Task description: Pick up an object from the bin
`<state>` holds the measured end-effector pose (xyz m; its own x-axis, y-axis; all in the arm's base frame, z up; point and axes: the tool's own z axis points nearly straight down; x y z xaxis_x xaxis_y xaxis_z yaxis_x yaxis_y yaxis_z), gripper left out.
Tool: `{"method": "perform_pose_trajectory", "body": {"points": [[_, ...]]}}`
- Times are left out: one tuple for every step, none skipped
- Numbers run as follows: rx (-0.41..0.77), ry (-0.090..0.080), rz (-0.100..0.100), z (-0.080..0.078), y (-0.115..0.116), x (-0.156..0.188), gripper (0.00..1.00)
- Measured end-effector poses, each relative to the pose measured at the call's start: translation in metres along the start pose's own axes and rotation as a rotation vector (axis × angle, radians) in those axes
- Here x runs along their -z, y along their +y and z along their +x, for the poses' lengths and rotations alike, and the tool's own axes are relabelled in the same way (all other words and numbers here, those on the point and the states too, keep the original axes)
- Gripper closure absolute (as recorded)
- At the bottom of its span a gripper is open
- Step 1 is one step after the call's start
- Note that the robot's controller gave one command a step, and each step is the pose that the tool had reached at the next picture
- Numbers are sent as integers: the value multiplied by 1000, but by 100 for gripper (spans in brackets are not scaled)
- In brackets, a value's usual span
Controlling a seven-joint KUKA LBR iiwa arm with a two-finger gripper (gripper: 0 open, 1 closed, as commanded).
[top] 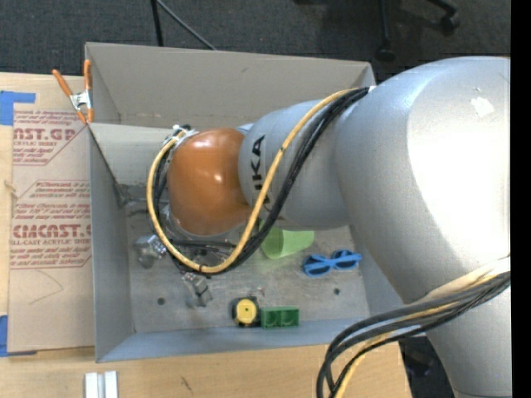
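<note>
Progress looks slight: the gripper [197,281] sits low under its orange cover [207,181], open or closed I cannot tell, yellow disc [245,311] and green block [280,317] lying loose just beside it.

You're looking at a bin [112,247] of dull grey metal, its floor matt and lightly scuffed. The arm [415,172] has a smooth, satin silver-grey shell, and the orange cover [207,181] at its wrist is glossy. The cables [154,191] look smooth-sheathed. The pale green piece [286,243], blue piece [332,263], green block [280,317] and yellow disc [245,311] look like smooth plastic. The small grey bits [149,247] glint like bare metal.
</note>
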<state>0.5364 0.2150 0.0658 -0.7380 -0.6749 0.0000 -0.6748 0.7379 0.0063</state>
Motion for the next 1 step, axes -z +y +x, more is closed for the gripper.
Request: {"method": "perform_pose_trajectory", "body": {"points": [[208, -10, 9, -8, 15, 154, 0]]}}
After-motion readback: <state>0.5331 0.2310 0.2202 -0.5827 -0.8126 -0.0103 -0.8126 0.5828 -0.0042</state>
